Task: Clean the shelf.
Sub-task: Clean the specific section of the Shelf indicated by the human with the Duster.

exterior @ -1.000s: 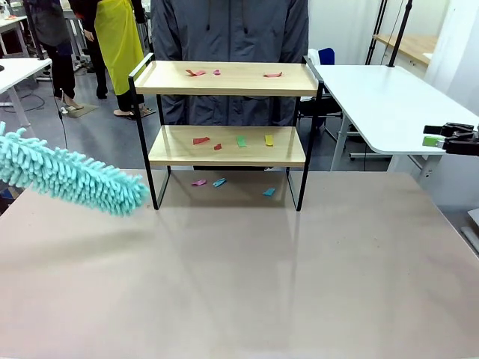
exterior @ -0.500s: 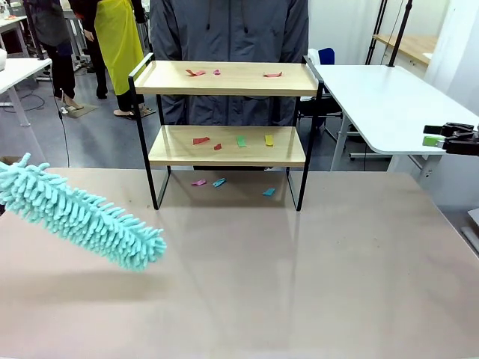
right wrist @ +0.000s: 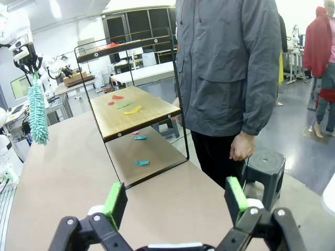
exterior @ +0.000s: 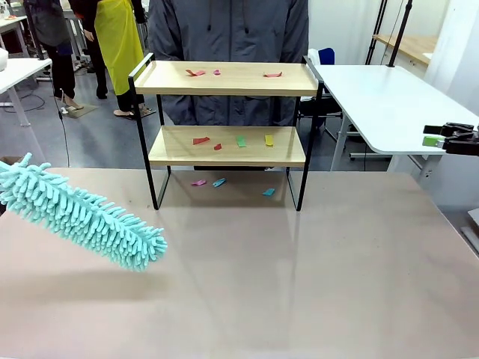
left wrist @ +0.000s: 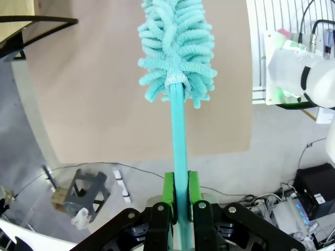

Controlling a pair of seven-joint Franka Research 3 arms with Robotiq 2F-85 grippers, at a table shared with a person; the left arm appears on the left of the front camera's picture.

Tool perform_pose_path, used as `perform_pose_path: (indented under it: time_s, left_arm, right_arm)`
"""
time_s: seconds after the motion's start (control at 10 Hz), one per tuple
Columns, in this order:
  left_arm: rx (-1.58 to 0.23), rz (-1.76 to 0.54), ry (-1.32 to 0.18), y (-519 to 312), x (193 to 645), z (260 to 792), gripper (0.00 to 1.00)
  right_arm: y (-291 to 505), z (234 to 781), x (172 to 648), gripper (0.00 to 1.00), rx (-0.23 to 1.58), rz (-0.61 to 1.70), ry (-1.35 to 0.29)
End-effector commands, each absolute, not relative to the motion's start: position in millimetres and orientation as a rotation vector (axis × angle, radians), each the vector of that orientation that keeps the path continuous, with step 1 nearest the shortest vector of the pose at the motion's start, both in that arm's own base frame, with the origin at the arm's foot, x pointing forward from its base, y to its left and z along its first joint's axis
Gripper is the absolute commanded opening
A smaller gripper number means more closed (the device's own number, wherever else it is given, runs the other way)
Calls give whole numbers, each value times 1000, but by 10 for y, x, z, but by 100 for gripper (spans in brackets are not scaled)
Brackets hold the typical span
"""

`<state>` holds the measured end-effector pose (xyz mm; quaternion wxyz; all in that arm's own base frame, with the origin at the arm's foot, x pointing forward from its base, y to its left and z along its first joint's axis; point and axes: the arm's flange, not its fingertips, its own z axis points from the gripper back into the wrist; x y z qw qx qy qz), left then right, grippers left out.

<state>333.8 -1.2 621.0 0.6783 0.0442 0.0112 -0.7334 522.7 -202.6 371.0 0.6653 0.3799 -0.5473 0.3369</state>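
Note:
The shelf (exterior: 224, 78) stands at the table's far middle, two wooden boards in a black frame, with coloured paper scraps (exterior: 241, 140) on both boards and on the table beneath it. A teal fluffy duster (exterior: 82, 213) hangs slanted over the table's left side, its tip short of the shelf's left leg. My left gripper (left wrist: 178, 201) is shut on the duster's (left wrist: 175, 47) thin teal handle. My right gripper (right wrist: 175, 201) is open and holds nothing, and it sits off the table's right edge (exterior: 435, 136). From there the shelf (right wrist: 133, 110) and the duster (right wrist: 37, 115) lie ahead.
A person (exterior: 228, 34) in a grey jacket stands right behind the shelf, hands down (right wrist: 241, 149). A white side table (exterior: 382, 105) is at the right and a grey stool (right wrist: 264, 162) is on the floor beside the person. The brown tabletop (exterior: 284, 269) in front is bare.
The duster has swung down and to the right, away from the shelf's left leg and toward the table's front; over the last half second it hardly moved. The right gripper stayed still.

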Motion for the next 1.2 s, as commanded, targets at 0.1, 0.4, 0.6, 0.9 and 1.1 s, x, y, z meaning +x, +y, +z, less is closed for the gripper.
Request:
perform_pose_path:
  time_s: [0.1, 0.4, 0.6, 0.9, 1.1]
  left_arm:
    - [116, -1659, 26, 11, 3322, 6230, 13]
    - [116, -1659, 26, 11, 3322, 6230, 13]
    - [116, -1659, 26, 11, 3322, 6230, 13]
    - [116, -1659, 26, 11, 3322, 6230, 13]
    - [116, -1659, 26, 11, 3322, 6230, 13]
  right_arm:
    - [-2010, 3744, 5233, 100, 856, 766, -1241]
    - [-2010, 3744, 5233, 100, 856, 766, -1241]
    - [-2010, 3744, 5233, 100, 856, 766, -1241]
    - [-2010, 3744, 5233, 100, 856, 766, -1241]
    - [-2010, 3744, 5233, 100, 856, 766, -1241]
